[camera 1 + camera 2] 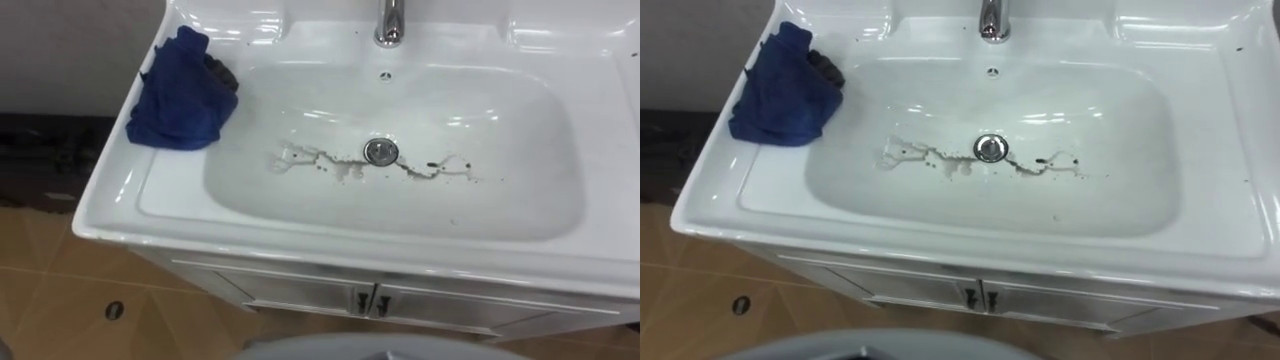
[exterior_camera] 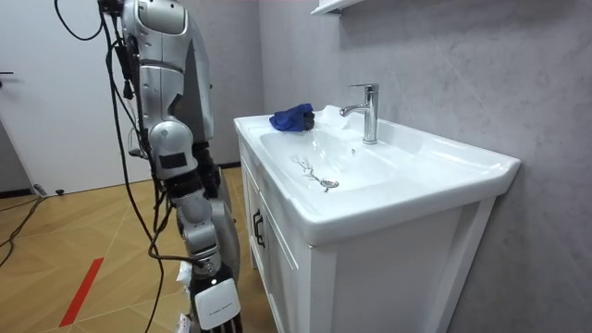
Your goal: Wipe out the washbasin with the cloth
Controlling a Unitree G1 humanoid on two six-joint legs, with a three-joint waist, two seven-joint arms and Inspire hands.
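One cloth [image 1: 180, 95] on basin [image 1: 120, 215] left rim | stains [image 1: 320, 162] at drain [image 1: 381, 151] | right hand [image 2: 215, 303] low, grip cannot tell

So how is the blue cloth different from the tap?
The blue cloth is crumpled; the tap is smooth, shiny silver. The cloth lies in a heap on the left rim; the tap stands upright at the back. Both rest on the white basin.

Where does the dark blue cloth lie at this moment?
In the left eye view the crumpled dark blue cloth lies on the white ceramic basin's rim, at its back left corner, left of the chrome tap.
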